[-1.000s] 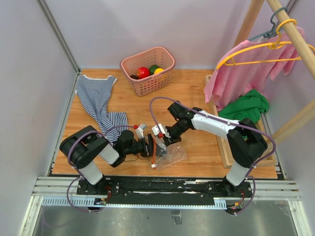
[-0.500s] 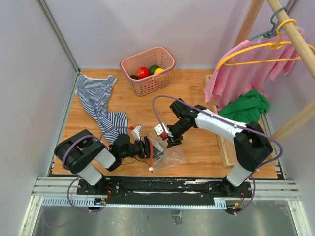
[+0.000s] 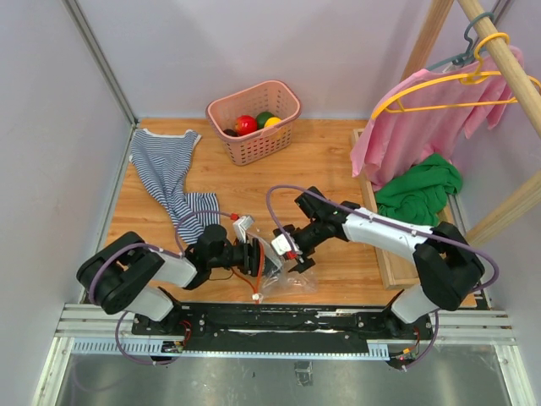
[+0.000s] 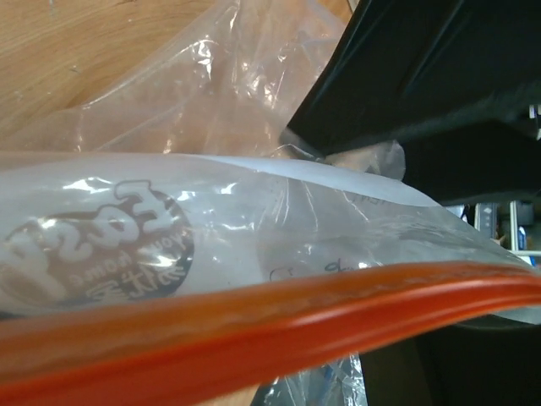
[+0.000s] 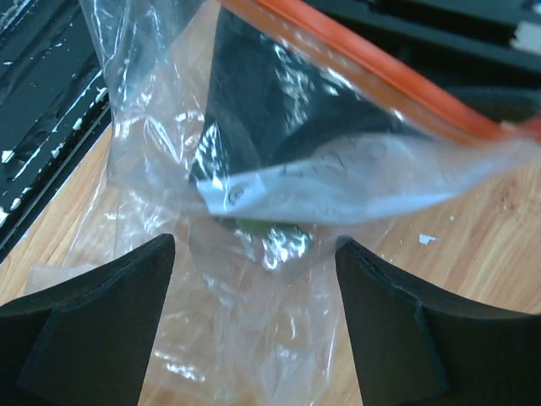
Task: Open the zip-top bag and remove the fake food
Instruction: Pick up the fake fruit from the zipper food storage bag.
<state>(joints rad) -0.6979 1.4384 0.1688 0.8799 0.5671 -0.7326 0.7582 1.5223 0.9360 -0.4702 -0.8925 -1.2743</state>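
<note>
The clear zip-top bag (image 3: 287, 276) lies crumpled near the table's front edge, between my two grippers. Its orange zip strip (image 4: 254, 330) crosses the left wrist view very close up and hides the left jaws. From above, my left gripper (image 3: 257, 256) is at the bag's left edge. My right gripper (image 3: 292, 252) stands open over the bag (image 5: 254, 338), its black fingers (image 5: 127, 313) wide apart with loose plastic between them. A small green piece (image 5: 264, 227) shows through the plastic under the white label (image 5: 279, 188). The fake food (image 3: 246, 124), red, green and yellow, lies in the pink basket (image 3: 283, 106).
A striped cloth (image 3: 169, 178) lies on the left of the table. At the right, a pink shirt (image 3: 423, 127) hangs on a yellow hanger from a wooden rack, above a green cloth (image 3: 420, 190). Black rails (image 3: 279, 320) run along the near edge.
My right gripper has opened and moved down toward the near edge, over the bag. The left gripper and the bag have shifted slightly toward the front.
</note>
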